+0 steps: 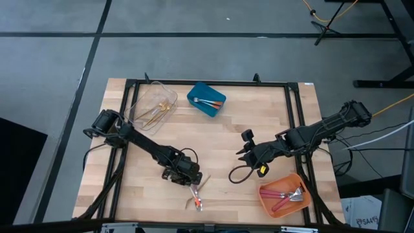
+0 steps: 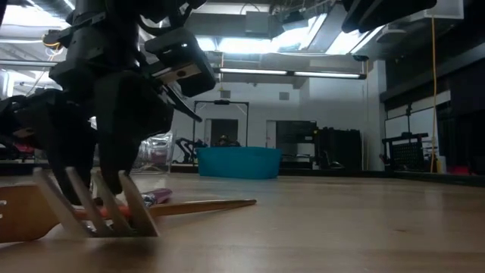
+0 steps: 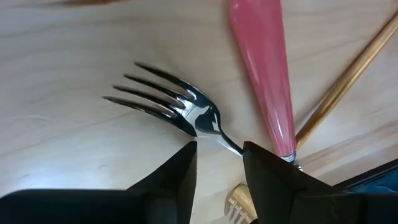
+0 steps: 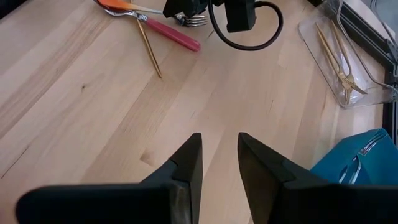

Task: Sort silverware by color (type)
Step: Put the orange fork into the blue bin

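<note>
A small heap of silverware (image 1: 196,195) lies near the table's front edge: a silver-headed fork (image 3: 177,107), a pink-handled piece (image 3: 264,81), a gold handle (image 3: 348,78) and an orange handle (image 4: 118,5). My left gripper (image 3: 219,152) points steeply down over the heap and is open. Its fingers stand on either side of the fork's thin neck (image 3: 229,143). My right gripper (image 4: 221,146) hangs open above bare wood at mid-right (image 1: 244,154), with nothing between its fingers. My left gripper straddles the fork's neck from above. The neck runs under one fingertip (image 3: 264,165), and I cannot tell whether the fingers touch it. The fork lies flat on the table.
A clear bin (image 1: 155,107) with gold pieces stands at the back left, with a blue bin (image 1: 207,99) of utensils beside it. An orange bin (image 1: 284,194) with red-handled pieces sits at the front right. A black frame (image 1: 207,83) edges the table.
</note>
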You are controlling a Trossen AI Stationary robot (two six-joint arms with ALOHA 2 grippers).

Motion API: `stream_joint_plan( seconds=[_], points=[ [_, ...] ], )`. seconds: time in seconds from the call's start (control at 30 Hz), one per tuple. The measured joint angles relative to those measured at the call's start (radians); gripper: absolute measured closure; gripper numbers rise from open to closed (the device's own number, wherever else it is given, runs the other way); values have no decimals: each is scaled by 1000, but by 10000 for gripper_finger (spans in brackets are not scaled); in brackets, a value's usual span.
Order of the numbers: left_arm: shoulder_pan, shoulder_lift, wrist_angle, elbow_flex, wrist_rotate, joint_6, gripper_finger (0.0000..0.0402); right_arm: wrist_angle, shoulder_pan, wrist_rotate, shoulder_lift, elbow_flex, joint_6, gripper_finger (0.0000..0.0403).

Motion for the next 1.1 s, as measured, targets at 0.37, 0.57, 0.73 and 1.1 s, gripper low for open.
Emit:
stream_joint_plan(
  seconds=[0.37, 0.57, 0.73, 1.1],
  points=[
    [4, -9, 31, -1, 1, -51, 278, -5, 0, 0, 0, 0, 0, 314],
    [-4, -9, 31, -1, 0, -81, 278, -7, 0, 0, 0, 0, 0, 314],
    [-3, -9, 31, -1, -11, -105, 278, -7, 0, 0, 0, 0, 0, 314],
    [2, 9, 43, 0, -27, -154, 278, -7, 0, 0, 0, 0, 0, 314]
  ],
)
